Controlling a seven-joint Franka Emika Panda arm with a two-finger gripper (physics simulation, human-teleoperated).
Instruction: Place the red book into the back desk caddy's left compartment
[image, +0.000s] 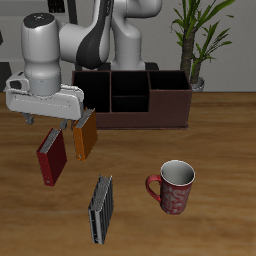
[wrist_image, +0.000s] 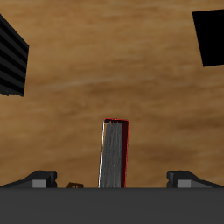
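Note:
The red book (image: 50, 158) stands on edge on the table, well in front of the back desk caddy (image: 150, 115). In the wrist view the red book (wrist_image: 114, 156) shows its pale page edges between my fingers. My gripper (image: 48, 124) is open and empty, hovering just above the book, one finger (wrist_image: 39, 179) on each side and not touching it. The caddy's left compartment (image: 92, 90) is open at the top and partly hidden behind my gripper.
An orange-brown book (image: 85, 135) stands right beside the red book. A grey-black striped book (image: 100, 208) stands nearer the front edge and also shows in the wrist view (wrist_image: 9, 57). A red mug (image: 175, 188) stands beyond it. A potted plant (image: 195, 40) stands behind the caddy.

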